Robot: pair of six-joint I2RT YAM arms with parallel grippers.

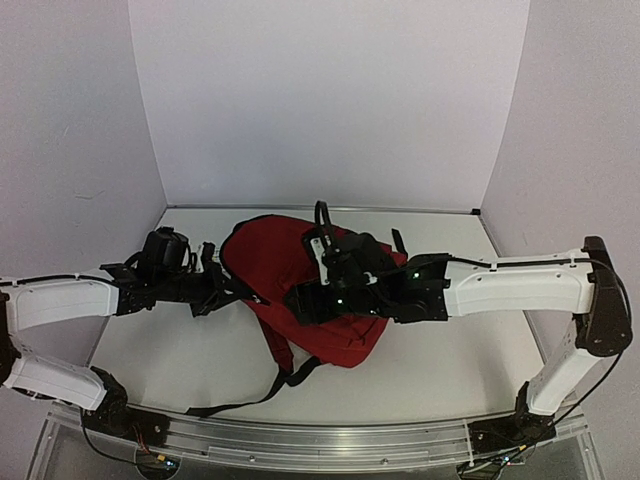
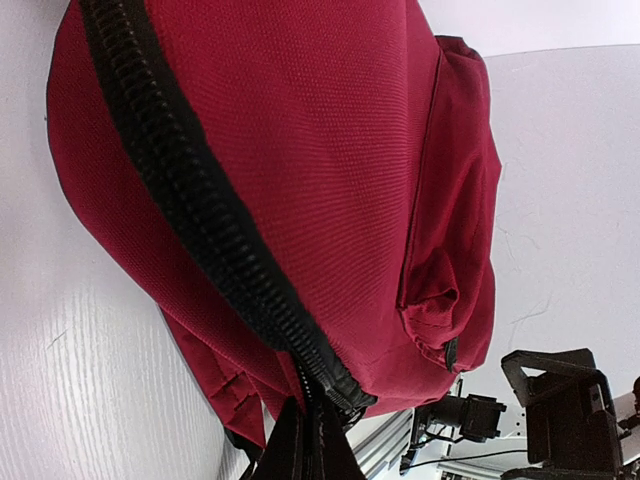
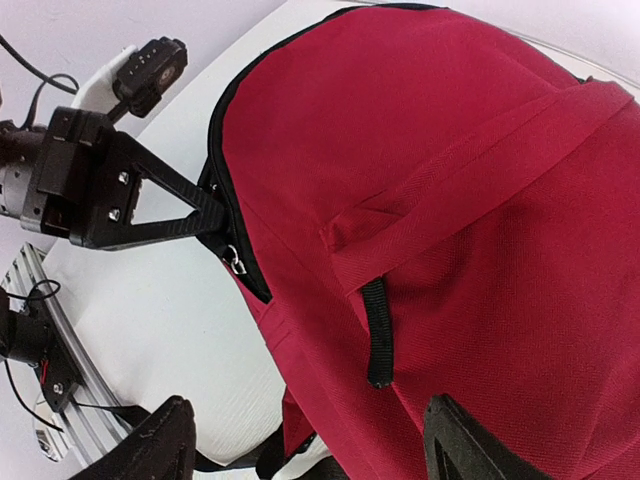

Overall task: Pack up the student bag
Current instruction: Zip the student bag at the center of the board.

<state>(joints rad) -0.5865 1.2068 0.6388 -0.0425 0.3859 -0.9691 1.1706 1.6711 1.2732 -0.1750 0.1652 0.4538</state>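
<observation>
At student bag's [image 1: 290,262] edge — L end effector [image 3: 213,204] pinches zipper [image 2: 190,200].

place: robot lab booth | cues: white table [image 1: 430,370], plain white walls [image 1: 330,100], aluminium mounting rail [image 1: 320,436]

student bag [image 1: 288,268] blocks centre, open tabletop [image 1: 455,372] front right

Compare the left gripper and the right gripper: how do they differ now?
The left gripper is shut on the zipper of the student bag; the right gripper is open, holding nothing. The left one is at the bag's side, the right one over its red fabric. Both are black.
</observation>
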